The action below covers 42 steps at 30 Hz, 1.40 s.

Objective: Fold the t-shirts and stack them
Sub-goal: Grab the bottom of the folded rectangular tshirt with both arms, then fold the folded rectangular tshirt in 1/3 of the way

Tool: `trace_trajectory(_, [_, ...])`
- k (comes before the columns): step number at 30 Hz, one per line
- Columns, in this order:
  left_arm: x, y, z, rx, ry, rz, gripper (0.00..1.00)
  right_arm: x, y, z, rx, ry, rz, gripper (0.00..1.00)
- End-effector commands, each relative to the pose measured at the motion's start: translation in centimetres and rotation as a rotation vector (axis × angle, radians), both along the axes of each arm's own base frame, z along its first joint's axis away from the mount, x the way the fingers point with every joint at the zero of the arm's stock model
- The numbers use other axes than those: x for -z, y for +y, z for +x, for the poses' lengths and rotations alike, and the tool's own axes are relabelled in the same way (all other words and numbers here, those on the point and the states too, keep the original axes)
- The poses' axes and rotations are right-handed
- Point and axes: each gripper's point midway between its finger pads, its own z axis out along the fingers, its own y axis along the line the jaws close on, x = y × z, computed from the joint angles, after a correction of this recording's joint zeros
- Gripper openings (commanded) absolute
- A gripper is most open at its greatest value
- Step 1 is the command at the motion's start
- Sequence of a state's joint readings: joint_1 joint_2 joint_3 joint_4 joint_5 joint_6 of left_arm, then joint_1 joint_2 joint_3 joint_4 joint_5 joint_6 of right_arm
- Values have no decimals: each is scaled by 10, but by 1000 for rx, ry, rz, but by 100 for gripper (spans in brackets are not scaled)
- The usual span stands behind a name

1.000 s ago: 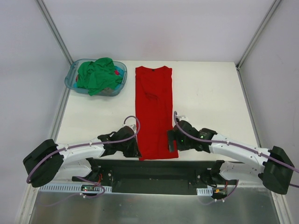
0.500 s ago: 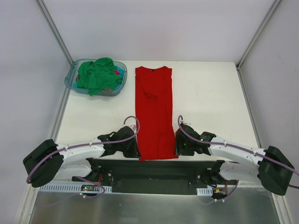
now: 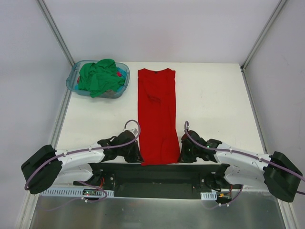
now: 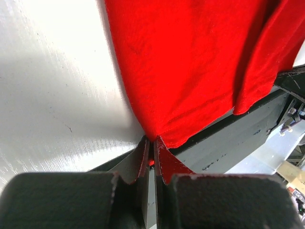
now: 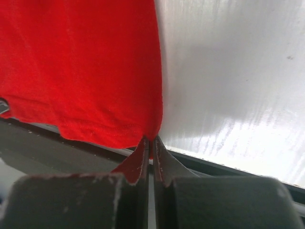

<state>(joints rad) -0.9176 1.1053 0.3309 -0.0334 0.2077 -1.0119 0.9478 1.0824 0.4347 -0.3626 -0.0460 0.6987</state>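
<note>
Left gripper and right gripper, each pinched shut on a near hem corner of red t-shirt, flat down mid table; green t-shirt heaped in basket, far left.

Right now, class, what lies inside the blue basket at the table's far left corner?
A crumpled green t-shirt fills the basket and drapes over its rim. A small red patch shows at the shirt's right edge. Anything beneath the shirt is mostly covered.

red t-shirt: 1; green t-shirt: 1; basket: 1; table: 1
</note>
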Motion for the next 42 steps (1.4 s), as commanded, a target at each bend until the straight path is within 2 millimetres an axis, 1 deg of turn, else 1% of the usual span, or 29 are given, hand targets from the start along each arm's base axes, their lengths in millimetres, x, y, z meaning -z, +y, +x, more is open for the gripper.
trace_trajectory(1, [18, 20, -22, 8, 73, 68, 0, 8, 5, -20, 25, 83, 79, 1])
trace_trajectory(3, [16, 20, -25, 10, 84, 51, 0, 6, 8, -22, 24, 87, 102, 1])
trace_trajectory(6, [7, 16, -31, 30, 91, -1, 0, -5, 14, -29, -12, 89, 141, 1])
trace_trajectory(8, [3, 15, -37, 9, 112, -35, 0, -10, 12, -33, -22, 93, 137, 1])
trace_trajectory(11, [1, 16, -59, 35, 177, -82, 0, -11, 9, -48, -35, 132, 141, 1])
trace_trajectory(12, [1, 17, -63, 31, 189, -92, 0, -10, 9, -51, -26, 142, 151, 1])
trace_trajectory(15, [-3, 15, -64, 23, 177, -129, 0, -13, 14, -53, -40, 128, 188, 1])
trace_trajectory(18, [-15, 9, -58, 31, 131, -169, 0, -23, 23, -50, -62, 100, 226, 1])
trace_trajectory(19, [-20, 7, -55, 40, 106, -181, 0, -28, 26, -46, -74, 76, 231, 1])
trace_trajectory(20, [-25, 5, -51, 42, 81, -191, 0, -33, 27, -42, -89, 52, 224, 1])
trace_trajectory(22, [-35, 0, -42, 51, 22, -194, 0, -49, 30, -30, -115, -6, 208, 1])
trace_trajectory(24, [-48, -3, -28, 45, -41, -169, 0, -64, 31, -17, -125, -55, 190, 1])
trace_trajectory(25, [-50, -1, -21, 34, -68, -140, 0, -70, 31, -10, -127, -70, 188, 1])
trace_trajectory(27, [-54, 3, -1, -16, -129, -72, 0, -82, 35, 5, -132, -98, 205, 1])
trace_trajectory(29, [-63, 2, 18, -64, -185, -45, 0, -89, 35, 24, -139, -124, 199, 1])
trace_trajectory(30, [-67, 2, 29, -90, -216, -36, 0, -95, 39, 32, -151, -145, 201, 1])
trace_trajectory(33, [-85, 5, 62, -161, -305, -9, 0, -107, 47, 61, -163, -197, 188, 1])
trace_trajectory(35, [-94, 9, 81, -197, -334, 3, 0, -115, 52, 81, -160, -232, 183, 1])
trace_trajectory(36, [-98, 10, 90, -202, -345, 4, 0, -115, 52, 91, -138, -238, 175, 1])
trace_trajectory(40, [-110, 14, 125, -238, -378, 18, 0, -125, 57, 129, -101, -305, 173, 1])
trace_trajectory(42, [-114, 13, 141, -239, -402, 29, 0, -125, 58, 144, -84, -315, 156, 1])
